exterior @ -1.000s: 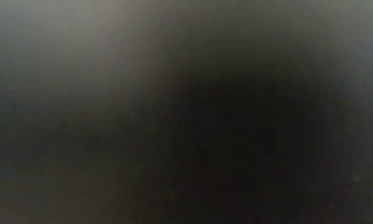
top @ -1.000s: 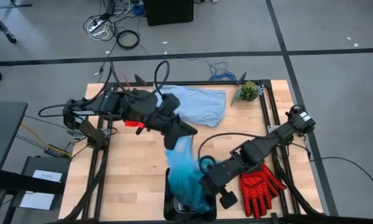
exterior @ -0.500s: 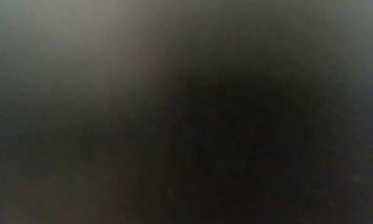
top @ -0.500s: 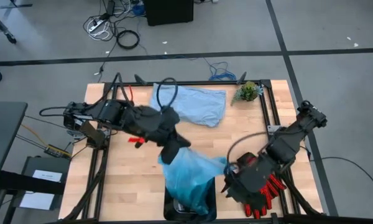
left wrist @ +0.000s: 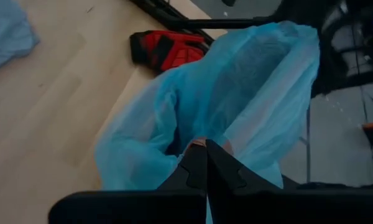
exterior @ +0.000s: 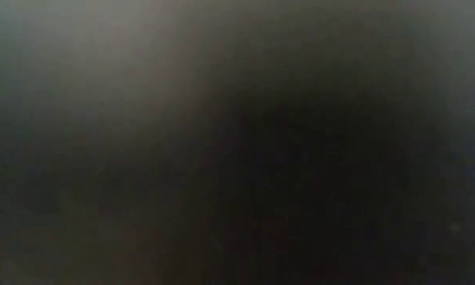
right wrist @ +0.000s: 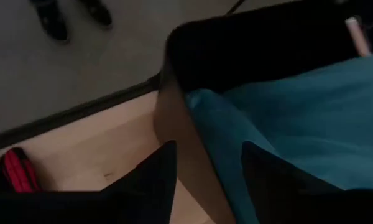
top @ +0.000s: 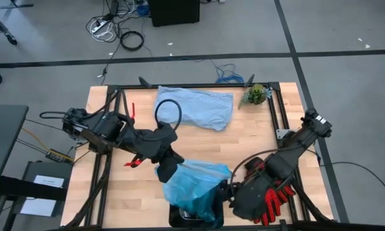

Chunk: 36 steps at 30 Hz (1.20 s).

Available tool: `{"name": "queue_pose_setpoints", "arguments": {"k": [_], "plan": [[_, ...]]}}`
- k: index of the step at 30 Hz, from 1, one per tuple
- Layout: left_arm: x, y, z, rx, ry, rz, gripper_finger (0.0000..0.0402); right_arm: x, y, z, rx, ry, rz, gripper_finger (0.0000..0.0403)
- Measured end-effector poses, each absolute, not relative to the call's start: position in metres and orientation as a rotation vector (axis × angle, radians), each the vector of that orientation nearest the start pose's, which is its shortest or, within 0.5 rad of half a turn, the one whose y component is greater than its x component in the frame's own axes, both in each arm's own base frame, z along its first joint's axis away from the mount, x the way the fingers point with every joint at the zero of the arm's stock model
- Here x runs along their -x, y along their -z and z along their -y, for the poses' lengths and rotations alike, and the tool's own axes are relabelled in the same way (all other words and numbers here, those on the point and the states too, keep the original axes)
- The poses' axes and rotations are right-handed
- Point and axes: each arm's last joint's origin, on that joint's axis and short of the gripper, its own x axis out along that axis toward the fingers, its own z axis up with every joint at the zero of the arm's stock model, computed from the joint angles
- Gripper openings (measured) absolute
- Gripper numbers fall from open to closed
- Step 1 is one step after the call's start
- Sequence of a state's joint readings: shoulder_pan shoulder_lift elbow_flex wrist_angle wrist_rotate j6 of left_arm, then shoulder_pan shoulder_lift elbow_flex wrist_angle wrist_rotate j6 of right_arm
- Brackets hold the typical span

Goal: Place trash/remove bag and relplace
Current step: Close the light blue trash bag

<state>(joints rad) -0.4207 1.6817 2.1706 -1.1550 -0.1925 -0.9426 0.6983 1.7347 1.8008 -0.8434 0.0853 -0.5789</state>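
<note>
At table's front edge: bag (top: pixel 196 186) is pinched by left gripper (left wrist: pixel 205 163) and kept half in bin (right wrist: pixel 174 124), likely so it can be lifted out | right gripper (right wrist: pixel 204 163) is spread beside bin wall, nothing held.

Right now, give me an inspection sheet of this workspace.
Surface: wooden table, bare at its left.
Job's things: cyan bag half out of the black bin at the near edge; trash not visible.
Clutter: grey-blue cloth, green plant, red glove under the right arm.
Grippers: left gripper shut on the cyan bag; right gripper open, fingers by the bin rim.
Cables: black cable loop on the left arm; cords on the floor.
Surroundings: grey floor; shoes beyond the table.
</note>
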Motion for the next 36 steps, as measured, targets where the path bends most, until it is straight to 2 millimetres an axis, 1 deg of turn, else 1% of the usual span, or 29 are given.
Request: {"name": "queue_pose_setpoints", "arguments": {"k": [3,7,10,14,15,18,22,26,30,34,36], "plan": [[-0.288,-0.474,0.123,0.721,-0.102,-0.68,0.0,-0.294,-0.362,-0.241,0.865,-0.8,-0.569,0.0138],[-0.288,-0.475,0.123,0.73,-0.121,-0.668,0.0,-0.3,-0.356,-0.242,0.865,-0.802,-0.581,0.0106],[-0.289,-0.475,0.121,0.731,-0.13,-0.661,0.0,-0.307,-0.354,-0.238,0.854,-0.784,-0.583,0.0073],[-0.292,-0.477,0.115,0.734,-0.163,-0.619,0.0,-0.309,-0.353,-0.235,0.842,-0.78,-0.593,0.0018],[-0.293,-0.477,0.113,0.732,-0.167,-0.612,0.0,-0.31,-0.353,-0.234,0.84,-0.779,-0.593,0.001],[-0.296,-0.48,0.108,0.73,-0.172,-0.583,0.0,-0.313,-0.353,-0.23,0.788,-0.735,-0.614,0.0006],[-0.294,-0.489,0.099,0.724,-0.175,-0.544,0.0,-0.316,-0.352,-0.224,0.709,-0.676,-0.665,0.0002],[-0.29,-0.5,0.092,0.721,-0.178,-0.497,0.0,-0.32,-0.352,-0.219,0.659,-0.63,-0.683,0.0001],[-0.283,-0.512,0.089,0.725,-0.172,-0.452,0.0,-0.327,-0.353,-0.208,0.582,-0.524,-0.708,0.0001],[-0.278,-0.516,0.087,0.726,-0.179,-0.458,0.0,-0.337,-0.354,-0.194,0.474,-0.427,-0.727,0.0001],[-0.275,-0.514,0.086,0.73,-0.195,-0.482,0.0,-0.34,-0.355,-0.19,0.42,-0.402,-0.723,0.0004]]}}
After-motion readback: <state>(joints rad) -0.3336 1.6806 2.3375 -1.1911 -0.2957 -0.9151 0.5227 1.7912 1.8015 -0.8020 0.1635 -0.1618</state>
